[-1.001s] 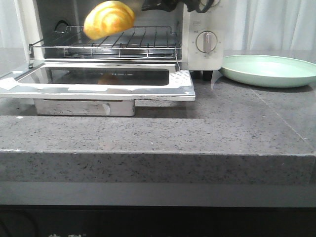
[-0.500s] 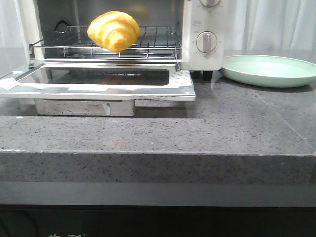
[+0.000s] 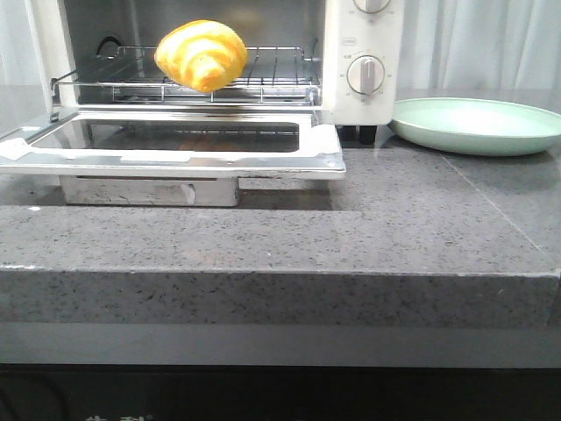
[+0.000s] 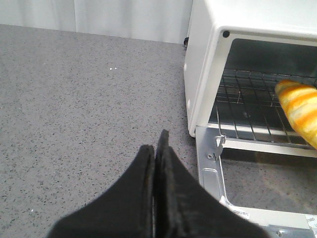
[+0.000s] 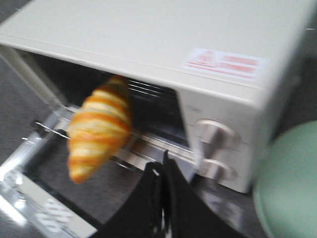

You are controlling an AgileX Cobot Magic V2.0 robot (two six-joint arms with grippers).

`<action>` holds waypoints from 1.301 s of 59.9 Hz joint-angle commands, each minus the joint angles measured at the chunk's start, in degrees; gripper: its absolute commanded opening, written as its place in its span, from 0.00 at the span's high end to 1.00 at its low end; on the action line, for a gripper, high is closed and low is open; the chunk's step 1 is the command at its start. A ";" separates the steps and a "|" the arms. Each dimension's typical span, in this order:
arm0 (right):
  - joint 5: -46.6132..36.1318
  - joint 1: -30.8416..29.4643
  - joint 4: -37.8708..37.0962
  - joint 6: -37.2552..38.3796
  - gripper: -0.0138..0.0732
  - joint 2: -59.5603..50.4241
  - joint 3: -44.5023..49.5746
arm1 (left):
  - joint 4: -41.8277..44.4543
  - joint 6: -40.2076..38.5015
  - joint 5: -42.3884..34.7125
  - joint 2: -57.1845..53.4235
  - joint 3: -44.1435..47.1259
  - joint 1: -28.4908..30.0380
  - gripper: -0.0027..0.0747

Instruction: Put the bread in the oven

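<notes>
Judging the job nearly done: I see the bread [image 3: 202, 54] lying on the near edge of the rack [image 3: 263, 74] inside the oven [image 3: 364, 53], door [image 3: 175, 145] still down, left gripper [image 4: 157, 148] and right gripper [image 5: 161, 171] both pressed together, holding nothing.

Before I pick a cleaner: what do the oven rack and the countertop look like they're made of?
The rack looks like thin, shiny metal wire: bright rods with gaps between them. The countertop looks like grey speckled stone, granite or a composite, with a smooth, faintly glossy finish.
</notes>
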 commanded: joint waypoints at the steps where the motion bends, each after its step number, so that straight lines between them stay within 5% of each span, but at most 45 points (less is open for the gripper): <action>1: 0.37 -4.71 -4.61 -0.70 0.91 -5.59 -0.15 | -0.47 -0.28 -4.46 -0.24 -1.57 0.20 0.99; 41: -15.04 -8.58 -6.96 -0.70 0.92 -49.33 42.30 | -0.47 -0.28 -4.11 -0.24 -1.57 0.20 0.99; 54: -14.63 -8.58 -6.91 -0.70 0.92 -59.07 46.62 | -0.47 -0.28 -4.11 -0.24 -1.57 0.20 0.99; 78: -14.28 -8.58 -6.28 -0.70 0.92 -60.00 46.83 | -0.47 -0.28 -4.21 -0.24 -1.57 0.20 0.99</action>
